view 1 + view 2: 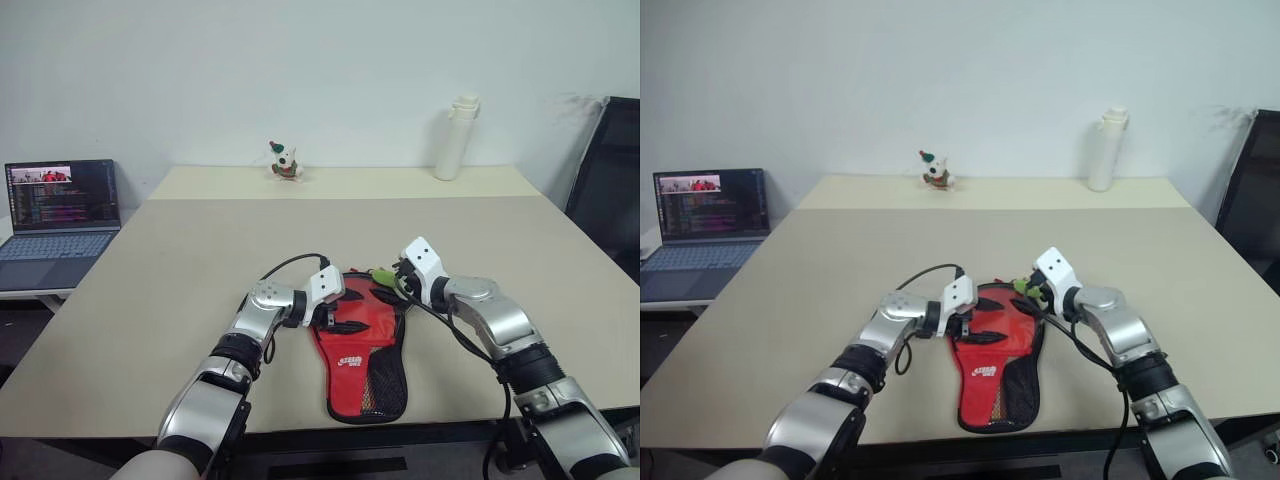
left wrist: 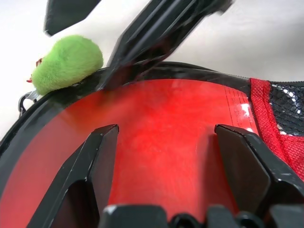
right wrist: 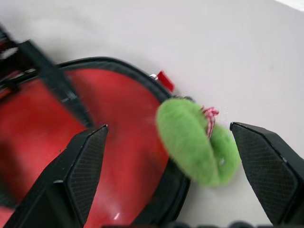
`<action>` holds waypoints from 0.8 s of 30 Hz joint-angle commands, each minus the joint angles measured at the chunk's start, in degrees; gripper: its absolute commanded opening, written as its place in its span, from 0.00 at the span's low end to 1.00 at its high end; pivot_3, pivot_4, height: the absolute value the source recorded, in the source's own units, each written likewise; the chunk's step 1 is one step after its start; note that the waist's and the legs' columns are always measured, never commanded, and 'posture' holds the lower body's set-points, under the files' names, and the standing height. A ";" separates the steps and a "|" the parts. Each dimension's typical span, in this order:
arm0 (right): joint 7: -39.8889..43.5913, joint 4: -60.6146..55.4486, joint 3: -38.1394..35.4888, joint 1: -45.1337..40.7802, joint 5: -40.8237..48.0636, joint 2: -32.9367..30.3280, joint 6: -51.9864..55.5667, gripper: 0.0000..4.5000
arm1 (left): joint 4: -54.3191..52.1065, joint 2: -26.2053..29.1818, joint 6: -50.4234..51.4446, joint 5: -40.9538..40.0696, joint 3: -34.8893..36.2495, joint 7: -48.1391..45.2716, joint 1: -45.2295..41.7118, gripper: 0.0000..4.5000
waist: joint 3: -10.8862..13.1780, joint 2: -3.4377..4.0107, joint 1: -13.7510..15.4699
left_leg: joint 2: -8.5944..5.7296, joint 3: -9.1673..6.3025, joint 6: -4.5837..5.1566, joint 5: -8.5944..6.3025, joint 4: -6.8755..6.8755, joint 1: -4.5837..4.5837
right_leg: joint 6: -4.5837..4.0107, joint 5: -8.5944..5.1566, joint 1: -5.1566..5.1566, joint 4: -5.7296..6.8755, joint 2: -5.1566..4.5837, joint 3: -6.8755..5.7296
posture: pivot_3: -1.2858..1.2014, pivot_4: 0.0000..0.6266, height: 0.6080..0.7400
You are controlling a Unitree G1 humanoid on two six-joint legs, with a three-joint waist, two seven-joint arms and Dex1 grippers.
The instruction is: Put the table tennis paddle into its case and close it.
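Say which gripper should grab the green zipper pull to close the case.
Right. The right gripper is open with the fuzzy green zipper pull between its fingers, apart from both. The left gripper is open over the case's red face.

Big beige table [image 1: 200, 290] carried everything. The case [image 1: 362, 350] lay flat on it near the front edge, red side with black mesh and white logo up, narrow handle end toward that edge. A fuzzy green zipper pull [image 3: 197, 142] rested on the tabletop touching the case's round far end, on its right. A small toy figure [image 1: 285, 161] stood well beyond the case, toward the back edge and a bit left. A tall white bottle [image 1: 456, 138] stood upright well beyond the case too, back and to the right. A lower side table [image 1: 30, 285] sat far left of the case, an open laptop [image 1: 60, 215] on it.
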 commanded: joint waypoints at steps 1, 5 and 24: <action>-1.21 4.12 -0.95 -2.15 -2.06 1.27 -4.08 1.00 | -1.26 0.25 0.16 0.23 -0.86 -0.08 1.30 0.78 | 0.00 0.00 0.00 | 0.00 0.00 0.00 0.00 0.00 0.00 | 0.00 0.00 0.00 0.00 0.00 0.01 | 0.52 0.24 1.00; -2.96 8.01 -2.55 -3.09 -2.92 2.23 -5.21 0.87 | -2.20 0.38 0.82 0.03 -0.92 -0.24 2.07 0.79 | 0.00 0.01 -0.01 | 0.00 -0.01 0.00 0.00 0.00 0.00 | 0.00 0.00 0.00 0.00 -0.01 0.02 | 0.52 0.24 1.00; -1.48 -7.03 -9.51 5.01 -0.24 -5.30 5.83 0.01 | -2.18 -1.33 5.60 -1.89 -1.14 -1.32 3.55 0.79 | -0.08 0.13 0.35 | -0.02 -0.05 0.00 0.00 0.00 0.00 | 0.00 0.00 0.04 -0.01 -0.03 0.00 | 0.52 0.24 1.00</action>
